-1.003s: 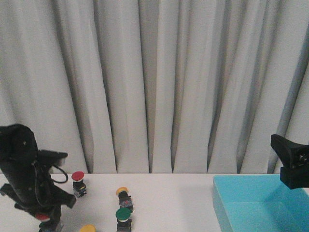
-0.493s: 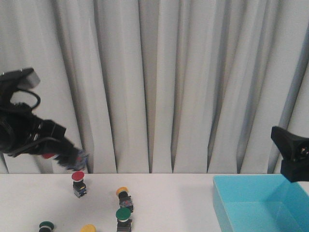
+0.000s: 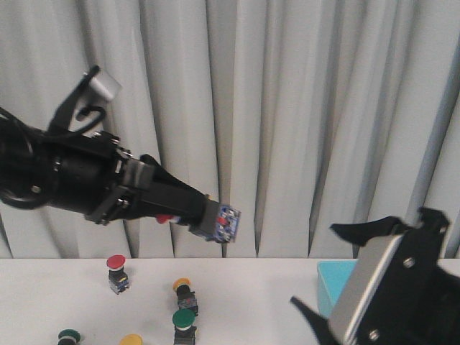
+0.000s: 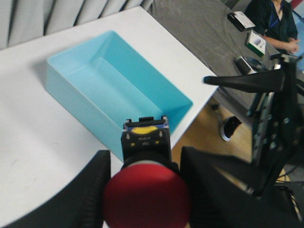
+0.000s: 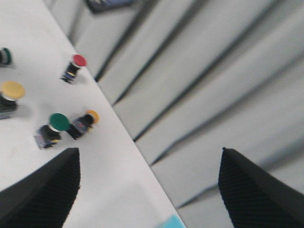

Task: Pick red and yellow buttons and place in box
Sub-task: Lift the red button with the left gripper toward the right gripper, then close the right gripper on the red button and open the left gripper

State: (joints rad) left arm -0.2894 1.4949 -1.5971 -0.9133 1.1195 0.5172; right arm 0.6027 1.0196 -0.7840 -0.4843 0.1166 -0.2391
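Note:
My left gripper (image 3: 208, 218) is shut on a red button (image 3: 223, 223) and holds it high above the table, right of the loose buttons. In the left wrist view the red button (image 4: 147, 195) sits between the fingers (image 4: 90, 190), over the table near the cyan box (image 4: 118, 80). On the table stand a red button (image 3: 116, 272), a yellow-orange one (image 3: 184, 291) and a yellow one (image 3: 131, 339). My right gripper (image 3: 313, 264) is open and empty, close to the camera, and hides most of the box (image 3: 332, 284).
Two green-capped buttons (image 3: 184, 322) (image 3: 69, 336) stand among the others. The right wrist view shows the red button (image 5: 73, 68), the yellow one (image 5: 9, 94), the orange one (image 5: 85, 121) and a green one (image 5: 51, 128). A grey curtain (image 3: 287, 108) hangs behind the table.
My left arm lifted the red button off the table's left front and swung it up and right. My right gripper came toward the camera, in front of the box.

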